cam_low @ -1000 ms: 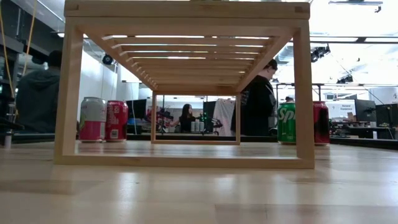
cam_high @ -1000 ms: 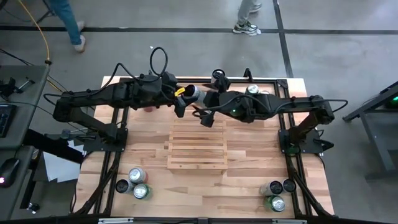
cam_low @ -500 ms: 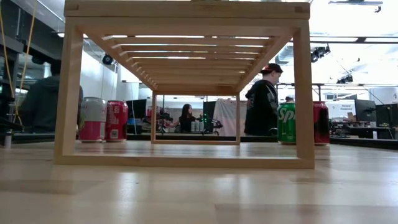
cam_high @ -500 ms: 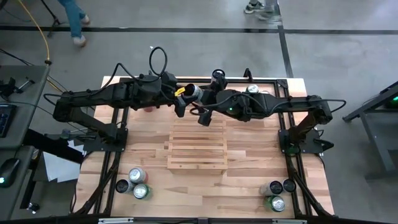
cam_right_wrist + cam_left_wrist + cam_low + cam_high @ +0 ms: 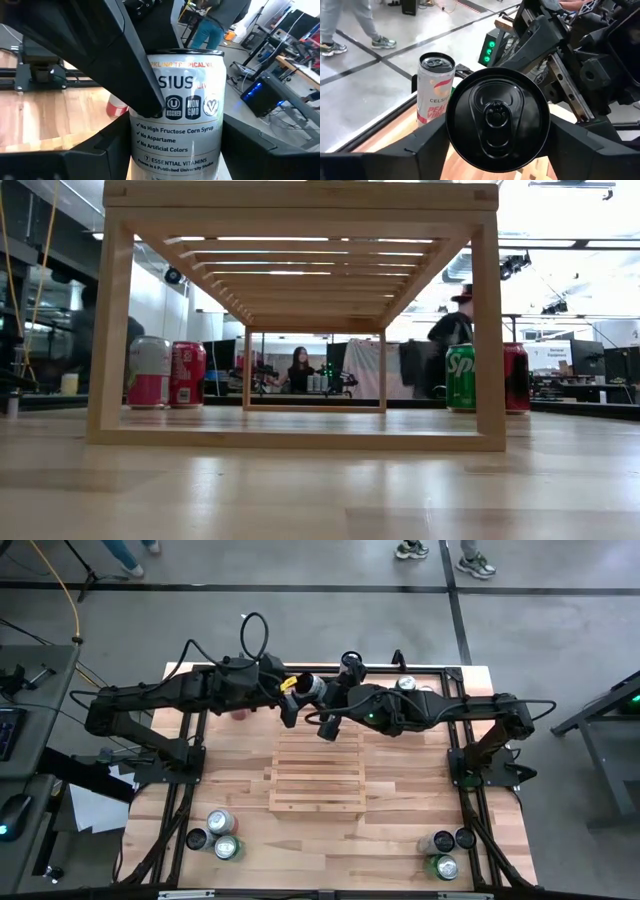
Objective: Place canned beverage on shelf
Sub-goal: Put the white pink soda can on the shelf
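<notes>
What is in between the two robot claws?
A silver can is between the left claw and the right claw, above the table's far end. The high view shows it; both wrist views show it close up.

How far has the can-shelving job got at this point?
Done: nothing yet; the shelf carries no can on its slats. In hand: the can is in the air past the shelf's far end, with the right claw closed on it and the left claw opening to let it go, apparently a handover. Left: setting it on the shelf.
</notes>
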Controlling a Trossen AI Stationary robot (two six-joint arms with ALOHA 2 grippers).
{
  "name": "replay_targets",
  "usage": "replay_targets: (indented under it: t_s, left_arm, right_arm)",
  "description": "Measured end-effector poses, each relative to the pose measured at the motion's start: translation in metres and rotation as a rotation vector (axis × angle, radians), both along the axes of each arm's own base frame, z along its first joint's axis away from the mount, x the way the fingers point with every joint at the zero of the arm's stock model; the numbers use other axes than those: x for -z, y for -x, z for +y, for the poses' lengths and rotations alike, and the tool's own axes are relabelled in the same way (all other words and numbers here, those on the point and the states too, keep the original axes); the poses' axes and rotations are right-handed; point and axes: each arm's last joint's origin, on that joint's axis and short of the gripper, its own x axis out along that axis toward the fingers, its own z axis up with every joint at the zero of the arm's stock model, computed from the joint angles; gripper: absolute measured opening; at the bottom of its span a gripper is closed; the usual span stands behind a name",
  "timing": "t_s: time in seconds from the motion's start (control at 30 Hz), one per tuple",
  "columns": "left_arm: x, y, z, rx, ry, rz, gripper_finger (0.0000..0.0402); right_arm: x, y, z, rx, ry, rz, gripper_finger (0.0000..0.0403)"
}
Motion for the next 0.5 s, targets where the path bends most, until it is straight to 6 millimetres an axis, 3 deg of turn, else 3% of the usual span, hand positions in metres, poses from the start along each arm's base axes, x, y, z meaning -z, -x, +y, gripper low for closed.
replay_targets:
  t_s: [0.17,0.3,0.5]
  left_arm:
    - [-0.010,0.013,-0.002,0.050,-0.043,-0.016,0.0310]
    - [-0.025,0.036,-0.003,0.058,-0.084,-0.071,0.0329]
    - [-0.046,0.081,-0.003,-0.004,-0.159,-0.125,0.0334]
  right_arm:
    - [0.000,0.001,0.001,-0.016,0.009,0.013,0.0234]
    - [0.000,0.005,-0.001,-0.013,0.011,0.041,0.0234]
    - [-0.009,0.036,-0.002,-0.001,-0.071,0.098,0.0234]
